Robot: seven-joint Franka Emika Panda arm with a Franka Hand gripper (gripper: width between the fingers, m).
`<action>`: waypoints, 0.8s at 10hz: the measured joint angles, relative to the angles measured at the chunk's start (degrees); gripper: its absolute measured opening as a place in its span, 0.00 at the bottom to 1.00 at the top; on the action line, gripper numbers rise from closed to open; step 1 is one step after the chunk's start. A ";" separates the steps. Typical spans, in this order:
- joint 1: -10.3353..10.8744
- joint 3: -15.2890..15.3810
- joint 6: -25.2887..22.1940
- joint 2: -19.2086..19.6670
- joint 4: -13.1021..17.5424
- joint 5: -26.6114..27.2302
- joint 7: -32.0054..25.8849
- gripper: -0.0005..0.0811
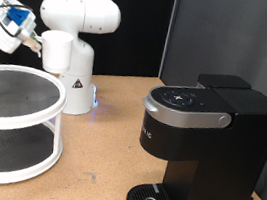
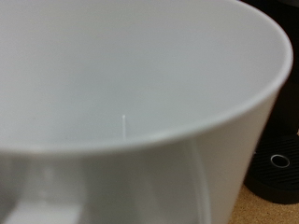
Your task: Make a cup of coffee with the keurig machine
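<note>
The gripper (image 1: 6,22) hung at the exterior view's upper left, well apart from the keurig machine (image 1: 200,140); the cup (image 2: 131,93) filled the wrist view, held in the gripper.

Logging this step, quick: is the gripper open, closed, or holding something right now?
Gripper: holding something. White cup fills the wrist view.

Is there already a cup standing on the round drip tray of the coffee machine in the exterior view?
No. The circular drip tray at the foot of the keurig machine is bare, with nothing standing on it.
</note>
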 joint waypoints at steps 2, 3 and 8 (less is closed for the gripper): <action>1.44 2.03 6.29 0.09 -2.88 5.56 1.98 0.08; 2.46 3.46 9.99 0.16 -4.20 8.05 2.83 0.08; 9.31 8.39 20.33 1.72 -6.28 17.85 4.43 0.08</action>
